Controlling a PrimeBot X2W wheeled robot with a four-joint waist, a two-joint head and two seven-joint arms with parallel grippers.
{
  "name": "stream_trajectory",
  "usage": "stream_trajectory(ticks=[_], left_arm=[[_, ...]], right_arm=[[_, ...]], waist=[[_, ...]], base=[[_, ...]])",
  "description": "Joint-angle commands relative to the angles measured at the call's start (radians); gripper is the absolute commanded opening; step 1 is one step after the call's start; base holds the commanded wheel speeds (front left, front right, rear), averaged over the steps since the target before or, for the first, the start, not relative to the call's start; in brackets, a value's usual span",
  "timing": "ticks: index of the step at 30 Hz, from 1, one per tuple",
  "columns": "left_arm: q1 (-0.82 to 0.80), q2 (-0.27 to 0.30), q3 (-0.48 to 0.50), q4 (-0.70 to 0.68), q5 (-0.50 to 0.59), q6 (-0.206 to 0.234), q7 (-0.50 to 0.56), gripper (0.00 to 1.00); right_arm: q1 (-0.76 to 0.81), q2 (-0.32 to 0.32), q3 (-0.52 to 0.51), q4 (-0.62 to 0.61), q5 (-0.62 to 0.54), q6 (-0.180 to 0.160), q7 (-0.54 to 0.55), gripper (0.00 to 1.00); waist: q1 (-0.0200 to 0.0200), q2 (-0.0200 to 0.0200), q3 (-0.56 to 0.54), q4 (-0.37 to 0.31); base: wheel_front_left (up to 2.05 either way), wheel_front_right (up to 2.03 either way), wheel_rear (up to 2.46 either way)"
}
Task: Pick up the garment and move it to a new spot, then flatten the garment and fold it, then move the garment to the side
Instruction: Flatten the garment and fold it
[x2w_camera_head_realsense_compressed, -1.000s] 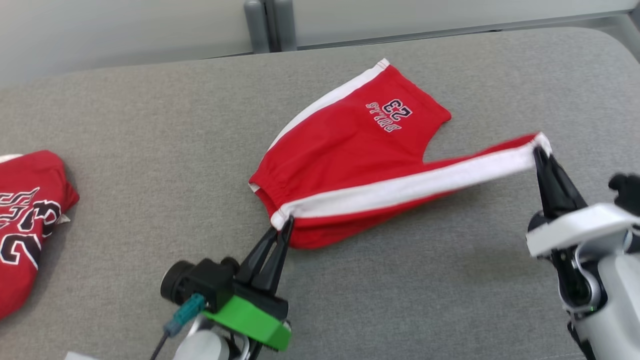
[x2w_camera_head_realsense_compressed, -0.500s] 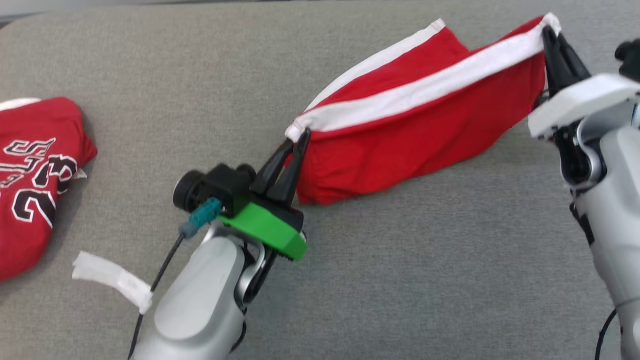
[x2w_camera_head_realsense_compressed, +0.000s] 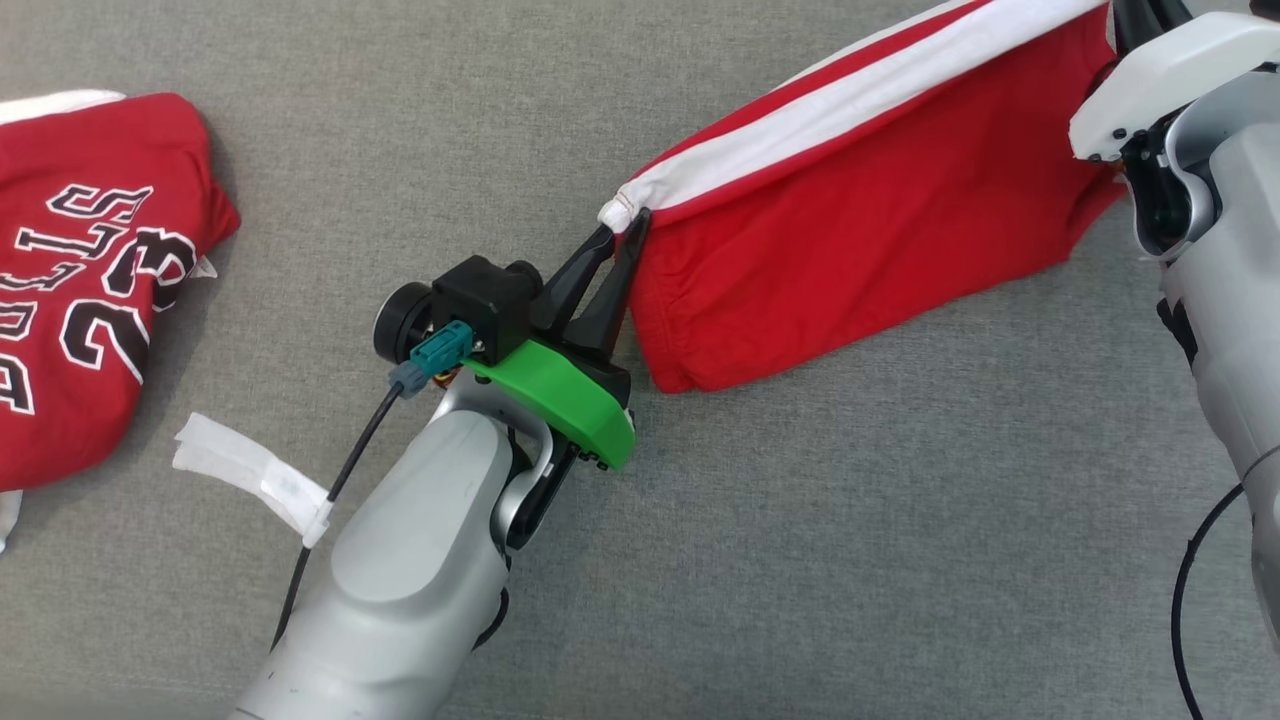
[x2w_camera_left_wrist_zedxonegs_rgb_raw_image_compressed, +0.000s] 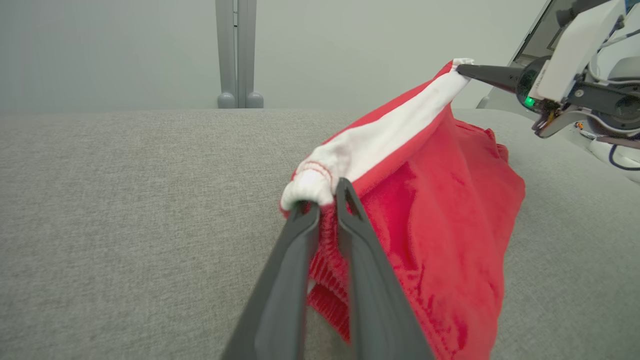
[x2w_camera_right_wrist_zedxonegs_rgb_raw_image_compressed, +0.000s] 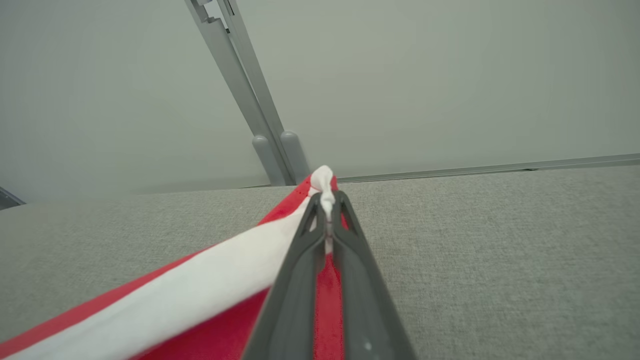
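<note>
Nearest, the left forearm (x2w_camera_head_realsense_compressed: 420, 580) reaches up over the grey padded table (x2w_camera_head_realsense_compressed: 800, 560), with a white tape tag (x2w_camera_head_realsense_compressed: 250, 470) wrapped on its cable. The left gripper (x2w_camera_head_realsense_compressed: 628, 222) has its two dark fingers pinched almost together on the white waistband corner of the red shorts (x2w_camera_head_realsense_compressed: 860, 240), and cloth is bunched between the tips. From there the shorts hang as a sagging sheet in the middle of the table. Their white side stripe (x2w_camera_head_realsense_compressed: 850, 100) is pulled taut along the top edge toward the far right, and the red lower part droops onto the table. At that far right end the right gripper (x2w_camera_right_wrist_zedxonegs_rgb_raw_image_compressed: 327, 197) is clamped tight on the stripe's other end. A red jersey (x2w_camera_head_realsense_compressed: 90, 270) numbered 23 lies well apart at the left. Beyond the table's far edge a grey post (x2w_camera_left_wrist_zedxonegs_rgb_raw_image_compressed: 236, 50) stands against a pale wall.
</note>
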Motion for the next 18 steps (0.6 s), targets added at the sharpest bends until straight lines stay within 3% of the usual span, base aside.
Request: stream_trajectory(ticks=[1,8,18], left_arm=[[-0.024,0.001,-0.006,0.006,-0.008,-0.002,-0.001,0.97],[-0.015,0.001,0.012,0.021,0.009,-0.002,-0.001,1.00],[0.114,0.001,0.124,-0.043,0.102,0.012,-0.001,1.00]], right_arm=[[-0.019,-0.001,0.000,0.028,0.003,-0.002,-0.013,1.00],[-0.016,-0.006,0.045,0.073,0.035,-0.002,-0.048,1.00],[0.074,-0.076,0.134,0.088,0.089,-0.002,-0.059,1.00]], waist=[[-0.0001,0.0000,0.014,0.014],[-0.0001,0.0000,-0.001,0.000],[-0.0001,0.0000,-0.038,0.005]], base=[[0.00,0.00,0.00],[0.00,0.00,0.00],[0.00,0.00,0.00]])
